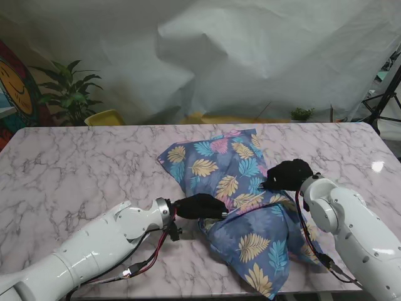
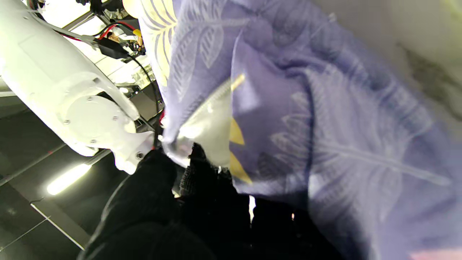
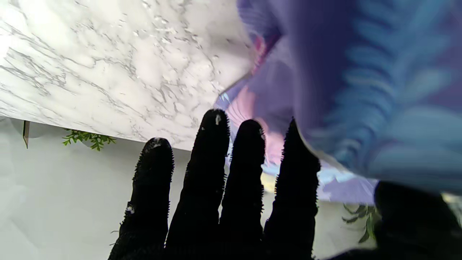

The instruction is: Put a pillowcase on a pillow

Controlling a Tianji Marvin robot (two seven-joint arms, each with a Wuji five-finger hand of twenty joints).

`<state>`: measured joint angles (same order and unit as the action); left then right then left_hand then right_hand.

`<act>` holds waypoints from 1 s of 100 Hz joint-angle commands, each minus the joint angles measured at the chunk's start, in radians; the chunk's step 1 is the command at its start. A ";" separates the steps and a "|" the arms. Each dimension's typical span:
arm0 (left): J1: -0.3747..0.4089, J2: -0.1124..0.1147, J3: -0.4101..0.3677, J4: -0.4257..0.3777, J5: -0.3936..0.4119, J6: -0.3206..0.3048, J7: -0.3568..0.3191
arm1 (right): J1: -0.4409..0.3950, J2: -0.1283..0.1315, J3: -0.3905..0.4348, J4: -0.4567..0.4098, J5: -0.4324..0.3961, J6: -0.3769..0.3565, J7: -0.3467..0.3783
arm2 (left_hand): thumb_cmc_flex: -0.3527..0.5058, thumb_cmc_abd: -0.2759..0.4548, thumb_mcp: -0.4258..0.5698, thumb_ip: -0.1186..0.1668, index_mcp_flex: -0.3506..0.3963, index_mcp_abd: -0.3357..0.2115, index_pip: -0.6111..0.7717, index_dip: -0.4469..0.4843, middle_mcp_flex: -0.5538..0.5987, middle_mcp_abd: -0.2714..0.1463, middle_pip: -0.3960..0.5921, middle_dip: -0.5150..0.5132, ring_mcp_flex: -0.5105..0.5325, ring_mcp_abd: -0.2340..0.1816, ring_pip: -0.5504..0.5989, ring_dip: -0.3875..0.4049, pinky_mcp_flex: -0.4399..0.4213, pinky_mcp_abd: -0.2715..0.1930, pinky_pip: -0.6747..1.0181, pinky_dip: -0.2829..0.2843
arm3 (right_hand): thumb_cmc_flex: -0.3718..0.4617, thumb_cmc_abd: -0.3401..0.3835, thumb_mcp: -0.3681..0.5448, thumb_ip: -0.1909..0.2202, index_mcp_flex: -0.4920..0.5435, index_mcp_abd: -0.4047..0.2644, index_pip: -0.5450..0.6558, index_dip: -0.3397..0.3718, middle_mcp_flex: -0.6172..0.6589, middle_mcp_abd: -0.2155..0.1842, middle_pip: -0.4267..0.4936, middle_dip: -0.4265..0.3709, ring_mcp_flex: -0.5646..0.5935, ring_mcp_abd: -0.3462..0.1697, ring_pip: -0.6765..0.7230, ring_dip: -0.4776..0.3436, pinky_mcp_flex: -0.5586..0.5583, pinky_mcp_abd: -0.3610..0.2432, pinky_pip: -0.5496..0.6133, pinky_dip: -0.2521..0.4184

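The left hand [image 1: 199, 206] is half open at the pillowcase's edge. The right hand [image 1: 288, 175] rests on the cloth, fingers [image 3: 205, 173] straight; whether it grips, I cannot tell. The pillowcase lies crumpled on the table [image 1: 88, 169], right of centre.

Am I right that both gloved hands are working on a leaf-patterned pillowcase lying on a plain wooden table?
Not quite: the table is white marble-patterned, not plain wood, as the stand view shows. The rest holds: the left hand and right hand are both on the leaf-patterned pillowcase.

White arms [image 1: 94, 241]; black gloved hands [image 1: 200, 205]; red cables [image 1: 153, 257].
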<state>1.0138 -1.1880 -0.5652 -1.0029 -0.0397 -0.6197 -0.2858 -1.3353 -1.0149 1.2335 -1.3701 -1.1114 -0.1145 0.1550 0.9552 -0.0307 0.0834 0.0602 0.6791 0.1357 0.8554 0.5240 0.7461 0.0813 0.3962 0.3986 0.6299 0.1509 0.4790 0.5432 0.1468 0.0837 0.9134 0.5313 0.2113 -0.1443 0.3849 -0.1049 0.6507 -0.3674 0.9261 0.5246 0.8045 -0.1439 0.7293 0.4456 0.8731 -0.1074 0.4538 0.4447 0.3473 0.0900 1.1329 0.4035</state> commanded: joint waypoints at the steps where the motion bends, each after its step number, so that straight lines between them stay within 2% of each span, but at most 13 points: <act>1: -0.017 -0.006 0.010 0.031 -0.014 0.017 -0.038 | -0.043 -0.003 0.013 -0.059 0.000 0.018 -0.003 | 0.061 -0.025 0.017 -0.037 -0.088 -0.043 -0.104 -0.051 -0.084 0.010 -0.058 -0.036 -0.061 0.030 -0.074 -0.033 -0.031 0.060 -0.083 -0.022 | -0.069 0.032 0.024 0.027 -0.089 0.054 -0.089 -0.067 -0.094 0.035 -0.051 -0.020 -0.094 0.035 -0.059 -0.032 -0.067 0.030 -0.033 -0.015; 15: -0.048 -0.015 0.048 0.055 -0.014 0.052 -0.072 | -0.179 -0.015 0.110 -0.246 -0.066 0.102 -0.012 | 0.130 0.002 0.033 -0.044 -0.215 -0.069 -0.432 -0.088 -0.193 0.008 -0.123 -0.057 -0.138 0.035 -0.146 -0.062 -0.069 0.049 -0.189 -0.023 | -0.144 0.068 0.045 0.023 -0.295 0.149 -0.247 -0.146 -0.325 0.105 -0.107 -0.067 -0.307 0.091 -0.127 -0.100 -0.195 0.037 -0.106 -0.049; 27: -0.067 -0.040 0.074 0.104 -0.034 0.051 -0.080 | -0.292 -0.036 0.156 -0.381 -0.130 0.257 -0.103 | 0.197 0.092 -0.009 -0.043 -0.300 -0.062 -0.604 -0.167 -0.265 0.005 -0.155 -0.074 -0.158 0.038 -0.168 -0.070 -0.069 0.035 -0.225 -0.024 | -0.134 0.069 0.043 0.020 -0.376 0.219 -0.307 -0.177 -0.442 0.161 -0.094 -0.090 -0.407 0.117 -0.116 -0.141 -0.237 0.029 -0.117 -0.079; 39: -0.076 -0.072 0.086 0.150 -0.068 0.052 -0.087 | -0.410 -0.048 0.187 -0.535 -0.143 0.346 -0.070 | 0.249 0.112 -0.034 -0.049 -0.478 -0.076 -0.771 -0.260 -0.343 0.008 -0.166 -0.083 -0.148 0.057 -0.156 -0.063 -0.036 0.043 -0.194 -0.011 | -0.062 0.004 0.063 0.022 -0.256 0.209 -0.266 -0.160 -0.325 0.162 -0.044 -0.082 -0.298 0.108 -0.034 -0.122 -0.163 0.038 -0.069 -0.069; 43: -0.079 -0.084 0.089 0.167 -0.080 0.053 -0.089 | -0.444 -0.048 0.195 -0.574 -0.145 0.346 -0.025 | 0.260 0.118 -0.043 -0.051 -0.512 -0.064 -0.813 -0.287 -0.363 0.009 -0.166 -0.084 -0.146 0.060 -0.151 -0.060 -0.027 0.044 -0.177 -0.008 | -0.040 -0.003 0.059 0.022 -0.218 0.192 -0.237 -0.134 -0.281 0.139 -0.037 -0.063 -0.255 0.097 -0.016 -0.106 -0.134 0.033 -0.050 -0.063; 50: -0.085 -0.107 0.095 0.200 -0.110 0.051 -0.101 | -0.478 -0.048 0.192 -0.602 -0.157 0.340 -0.013 | 0.269 0.129 -0.056 -0.048 -0.544 -0.033 -0.889 -0.354 -0.404 0.014 -0.159 -0.086 -0.139 0.065 -0.132 -0.055 -0.005 0.043 -0.142 -0.017 | -0.007 -0.017 0.057 0.024 -0.106 0.158 -0.177 -0.086 -0.125 0.089 -0.035 -0.037 -0.108 0.076 0.006 -0.081 -0.042 0.036 -0.015 -0.046; 56: -0.088 -0.126 0.100 0.224 -0.126 0.052 -0.108 | -0.490 -0.046 0.184 -0.609 -0.168 0.329 0.004 | 0.269 0.141 -0.065 -0.044 -0.545 0.025 -0.902 -0.507 -0.449 0.013 -0.160 -0.092 -0.146 0.069 -0.126 -0.060 0.006 0.043 -0.120 -0.054 | 0.015 -0.010 0.044 0.026 -0.075 0.145 -0.149 -0.066 -0.070 0.066 -0.043 -0.017 -0.044 0.065 -0.012 -0.067 -0.006 0.031 -0.010 -0.040; 60: -0.090 -0.136 0.103 0.234 -0.133 0.058 -0.112 | -0.491 -0.044 0.176 -0.610 -0.176 0.324 0.030 | 0.266 0.147 -0.066 -0.042 -0.546 0.059 -0.911 -0.537 -0.494 0.017 -0.165 -0.095 -0.159 0.076 -0.127 -0.063 0.013 0.045 -0.122 -0.068 | 0.030 -0.002 0.035 0.029 -0.034 0.137 -0.135 -0.059 -0.015 0.052 -0.048 -0.010 0.007 0.056 -0.013 -0.054 0.022 0.024 -0.004 -0.036; 68: -0.088 -0.156 0.104 0.251 -0.143 0.067 -0.107 | -0.474 -0.039 0.151 -0.590 -0.161 0.320 0.069 | 0.260 0.158 -0.067 -0.037 -0.545 0.107 -0.911 -0.543 -0.561 0.043 -0.174 -0.102 -0.188 0.086 -0.122 -0.067 0.017 0.046 -0.128 -0.091 | 0.060 0.009 0.023 0.033 -0.012 0.135 -0.131 -0.058 0.012 0.050 -0.057 -0.003 0.041 0.059 -0.032 -0.045 0.039 0.025 -0.002 -0.031; 74: -0.079 -0.170 0.099 0.255 -0.152 0.072 -0.092 | -0.449 -0.034 0.129 -0.559 -0.126 0.313 0.099 | 0.247 0.168 -0.072 -0.032 -0.544 0.143 -0.910 -0.543 -0.582 0.061 -0.243 -0.137 -0.231 0.096 -0.114 -0.072 0.011 0.050 -0.134 -0.111 | 0.090 0.018 -0.013 0.039 -0.019 0.144 -0.138 -0.067 0.009 0.056 -0.074 0.003 0.044 0.063 -0.059 -0.030 0.037 0.025 -0.008 -0.028; 83: -0.064 -0.185 0.089 0.259 -0.170 0.056 -0.062 | -0.397 -0.026 0.095 -0.491 -0.092 0.291 0.138 | 0.230 0.172 -0.079 -0.030 -0.544 0.154 -0.910 -0.543 -0.607 0.087 -0.274 -0.136 -0.273 0.107 -0.113 -0.076 0.013 0.051 -0.132 -0.117 | 0.108 0.008 -0.014 0.042 -0.032 0.147 -0.152 -0.076 -0.006 0.055 -0.093 -0.008 0.027 0.061 -0.090 -0.043 0.025 0.027 -0.024 -0.034; 95: -0.036 -0.176 0.069 0.220 -0.185 0.026 -0.019 | -0.321 -0.015 0.045 -0.389 -0.068 0.270 0.177 | 0.201 0.171 -0.087 -0.030 -0.542 0.152 -0.908 -0.541 -0.616 0.111 -0.305 -0.112 -0.301 0.110 -0.104 -0.084 0.011 0.040 -0.141 -0.128 | 0.141 -0.039 -0.006 0.044 -0.066 0.162 -0.170 -0.087 -0.041 0.056 -0.115 -0.024 -0.008 0.056 -0.125 -0.059 0.000 0.018 -0.043 -0.043; 100: -0.022 -0.168 0.059 0.197 -0.182 0.006 0.011 | -0.289 -0.011 0.025 -0.344 -0.079 0.260 0.173 | 0.195 0.168 -0.083 -0.032 -0.541 0.143 -0.887 -0.471 -0.611 0.107 -0.304 -0.079 -0.302 0.105 -0.093 -0.094 0.014 0.034 -0.129 -0.130 | 0.153 -0.065 -0.002 0.044 -0.076 0.163 -0.176 -0.091 -0.052 0.051 -0.120 -0.030 -0.023 0.048 -0.137 -0.067 -0.009 0.012 -0.049 -0.046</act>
<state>0.9610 -1.3666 -0.5077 -0.7808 -0.2279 -0.5985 -0.2825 -1.6440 -1.0304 1.2669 -1.7618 -1.1734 0.1486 0.3317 1.1545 0.0799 0.0194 0.0304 0.1592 0.2911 -0.0379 -0.0024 0.1873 0.1902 0.1254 0.3046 0.3948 0.1512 0.4071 0.4857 0.0890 0.0362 0.7652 0.4473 0.3329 -0.1751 0.3854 -0.0846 0.6051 -0.2018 0.7872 0.4537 0.7876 -0.0790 0.6522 0.4375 0.8953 -0.0449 0.3954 0.4094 0.3650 0.1122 1.1036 0.3611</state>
